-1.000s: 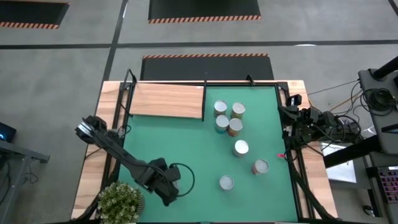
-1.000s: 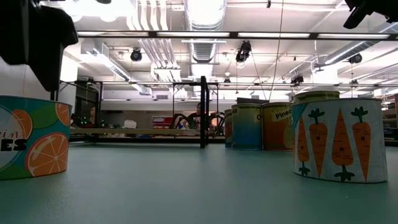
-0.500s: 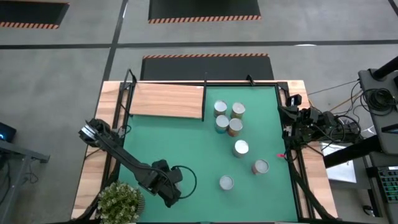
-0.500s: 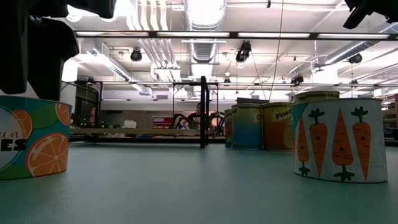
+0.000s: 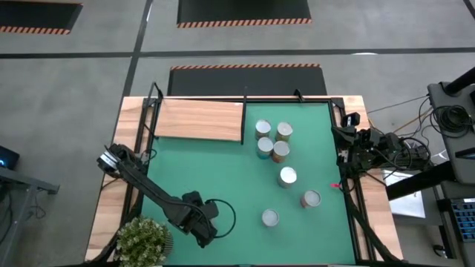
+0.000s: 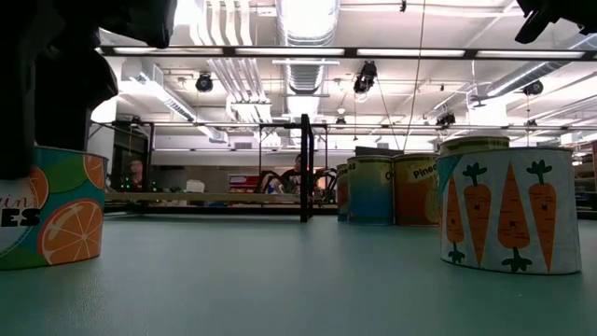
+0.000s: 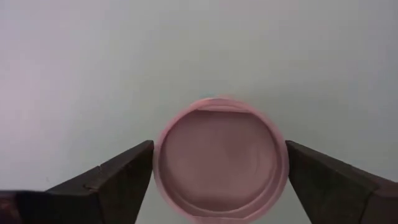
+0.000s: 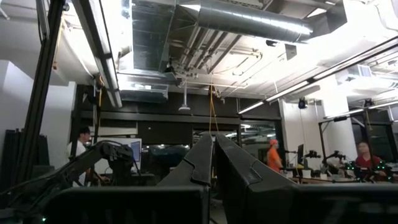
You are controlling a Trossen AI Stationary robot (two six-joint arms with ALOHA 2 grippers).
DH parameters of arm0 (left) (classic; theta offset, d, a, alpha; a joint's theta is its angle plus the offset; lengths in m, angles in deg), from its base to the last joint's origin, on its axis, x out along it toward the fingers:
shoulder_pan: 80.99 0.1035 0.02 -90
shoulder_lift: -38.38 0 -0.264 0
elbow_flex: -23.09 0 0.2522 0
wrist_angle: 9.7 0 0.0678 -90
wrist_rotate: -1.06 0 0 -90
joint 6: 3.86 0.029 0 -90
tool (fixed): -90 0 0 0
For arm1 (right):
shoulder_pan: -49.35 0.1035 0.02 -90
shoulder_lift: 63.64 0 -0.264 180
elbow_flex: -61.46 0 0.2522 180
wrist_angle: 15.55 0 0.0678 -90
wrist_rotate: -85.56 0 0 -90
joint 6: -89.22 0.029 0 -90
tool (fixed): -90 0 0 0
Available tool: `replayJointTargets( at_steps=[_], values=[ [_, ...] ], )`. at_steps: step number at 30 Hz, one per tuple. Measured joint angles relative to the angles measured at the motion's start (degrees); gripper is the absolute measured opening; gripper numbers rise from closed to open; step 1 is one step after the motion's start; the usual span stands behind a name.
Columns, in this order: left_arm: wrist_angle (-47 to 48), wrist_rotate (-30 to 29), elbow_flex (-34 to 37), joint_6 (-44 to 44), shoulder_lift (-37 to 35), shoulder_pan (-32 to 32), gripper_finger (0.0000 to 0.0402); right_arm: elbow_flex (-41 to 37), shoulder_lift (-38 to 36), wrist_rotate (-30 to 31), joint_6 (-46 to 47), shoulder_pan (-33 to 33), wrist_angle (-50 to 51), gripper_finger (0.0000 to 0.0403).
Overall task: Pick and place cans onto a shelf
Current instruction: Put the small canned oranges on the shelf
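Looking straight down past the left gripper (image 7: pixel 219 180), there's a can (image 7: pixel 221 158) standing upright on the pale table surface (image 7: pixel 186 50), its round flat top facing the camera. The two dark fingers (image 7: pixel 115 183) sit spread wide, one on each side of the can, close to the rim with no gap showing on either side.
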Motion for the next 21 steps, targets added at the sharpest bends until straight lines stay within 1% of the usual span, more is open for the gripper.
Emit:
replayJointTargets(
  at_steps=[6,9,12,15,17,21],
  values=[
    [0.83,0.23,-0.02,-0.22,-0.02,0.0,0.028,0.0,0.0,0.0,0.11,0.0,0.04,0.0009],
    [1.18,0.58,-0.14,-0.22,-0.04,0.07,0.0274,0.0,-0.02,0.0,0.13,0.0,0.04,0.0009],
    [2.65,1.37,-0.75,-0.35,-0.04,0.27,0.0282,0.0,-0.01,0.0,0.11,0.02,0.04,0.0009],
    [8.38,1.7,-3.46,0.38,-0.29,1.17,0.029,0.0,0.0,0.0,0.13,0.02,0.04,0.0009],
    [13.42,1.34,-6.5,2.84,-0.61,2.48,0.0291,0.0,-0.01,0.0,0.11,0.01,0.02,0.0009],
    [23.6,-4.14,-12.84,7.28,-0.65,6.43,0.0288,0.0,0.0,0.0,0.15,0.01,0.02,0.0009]
  ],
)
